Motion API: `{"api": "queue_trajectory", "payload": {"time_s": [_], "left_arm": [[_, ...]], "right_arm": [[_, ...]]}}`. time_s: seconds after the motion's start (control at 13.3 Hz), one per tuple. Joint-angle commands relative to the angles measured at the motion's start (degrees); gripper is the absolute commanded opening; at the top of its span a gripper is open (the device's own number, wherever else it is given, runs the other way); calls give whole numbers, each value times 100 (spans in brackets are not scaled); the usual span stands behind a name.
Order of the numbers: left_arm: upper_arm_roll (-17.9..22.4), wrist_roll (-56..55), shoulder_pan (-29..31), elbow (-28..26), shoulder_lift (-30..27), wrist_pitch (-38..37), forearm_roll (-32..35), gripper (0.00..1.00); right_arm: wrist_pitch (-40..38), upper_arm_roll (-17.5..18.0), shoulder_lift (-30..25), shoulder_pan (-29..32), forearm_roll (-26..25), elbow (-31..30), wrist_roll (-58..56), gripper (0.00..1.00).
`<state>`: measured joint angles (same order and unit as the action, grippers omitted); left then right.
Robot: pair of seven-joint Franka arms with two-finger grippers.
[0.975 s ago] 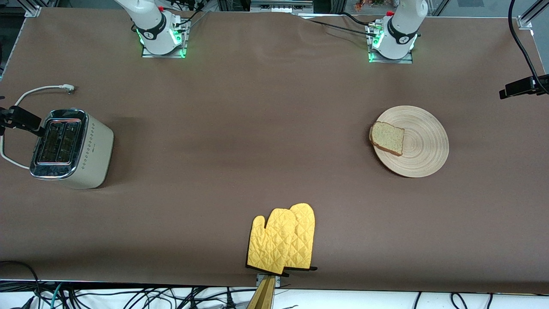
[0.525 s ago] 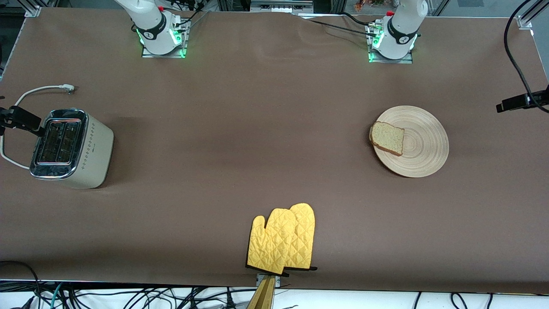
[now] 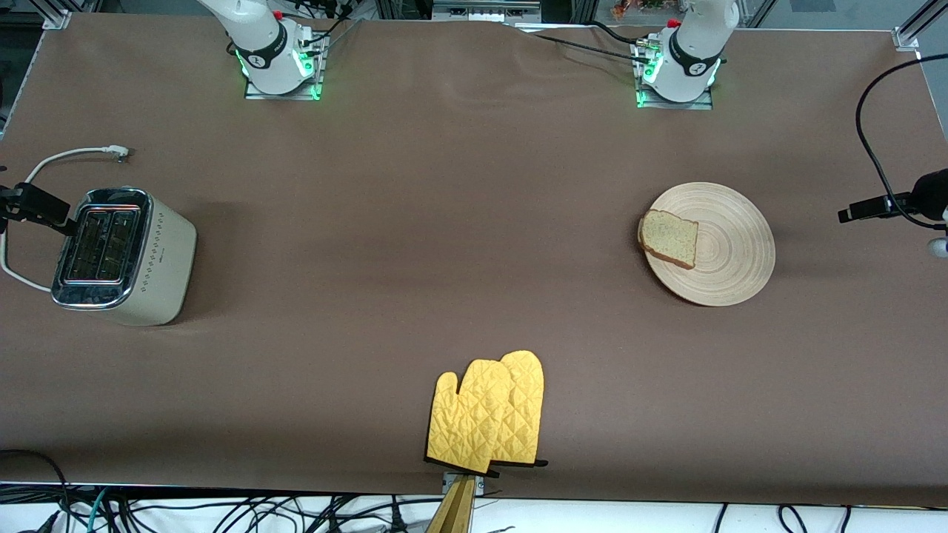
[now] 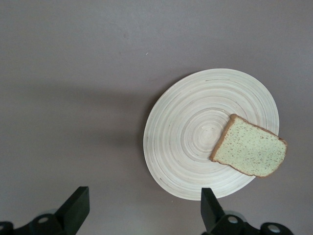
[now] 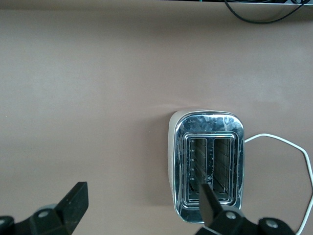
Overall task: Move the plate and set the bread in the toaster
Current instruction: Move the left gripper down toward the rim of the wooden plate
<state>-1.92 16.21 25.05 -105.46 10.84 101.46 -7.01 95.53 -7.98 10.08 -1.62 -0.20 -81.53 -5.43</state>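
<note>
Brown table (image 3: 459,222): bread (image 3: 669,237) seemingly overhanging plate (image 3: 729,248).

A pair of yellow quilted oven mitts (image 3: 487,414) with black cuffs is laid flat on the brown tabletop (image 3: 415,244), one partly overlapped by the other, at the middle of the edge nearest the front camera, the cuffs reaching almost to that edge. A tangle of black cables (image 3: 244,512) is seen on the white floor strip just off that same edge. A wooden post (image 3: 458,507) is seen below the mitts, off the tabletop.
</note>
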Motion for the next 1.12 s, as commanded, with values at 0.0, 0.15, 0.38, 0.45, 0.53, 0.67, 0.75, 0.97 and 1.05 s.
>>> {"api": "queue_trajectory", "payload": {"time_s": [0.0, 0.15, 0.38, 0.45, 0.53, 0.67, 0.75, 0.97, 1.05], "left_arm": [[-46, 1125, 517, -9, 513, 277, -615, 100], [-98, 1891, 894, -27, 953, 348, -1002, 100], [-588, 2569, 1684, -36, 1629, 339, -1381, 100], [-999, 2710, 2079, -53, 1849, 330, -1391, 100], [-1404, 2773, 2457, -132, 1999, 330, -1391, 100], [-1636, 2756, 2523, -185, 2071, 313, -1556, 100], [-1628, 2730, 2357, -229, 2010, 304, -1680, 100], [-1628, 2729, 2101, -508, 1939, 531, -1943, 100], [-1628, 2799, 2092, -806, 1939, 898, -2032, 100]], "right_arm": [[-35, -10, 38, 30, -15, 111, -28, 100], [-35, -10, 38, 30, -15, 111, -28, 100], [-35, -10, 38, 30, -15, 111, -28, 100], [-35, -10, 38, 39, -15, 111, -37, 100], [-35, -19, 38, 39, -15, 111, -37, 100], [-35, -28, 64, 48, -15, 111, -55, 100], [-35, -36, 73, 57, -15, 111, -55, 100], [-35, -28, 73, 118, -7, 111, -64, 100], [-35, -19, 73, 101, -7, 111, -38, 100]]}}
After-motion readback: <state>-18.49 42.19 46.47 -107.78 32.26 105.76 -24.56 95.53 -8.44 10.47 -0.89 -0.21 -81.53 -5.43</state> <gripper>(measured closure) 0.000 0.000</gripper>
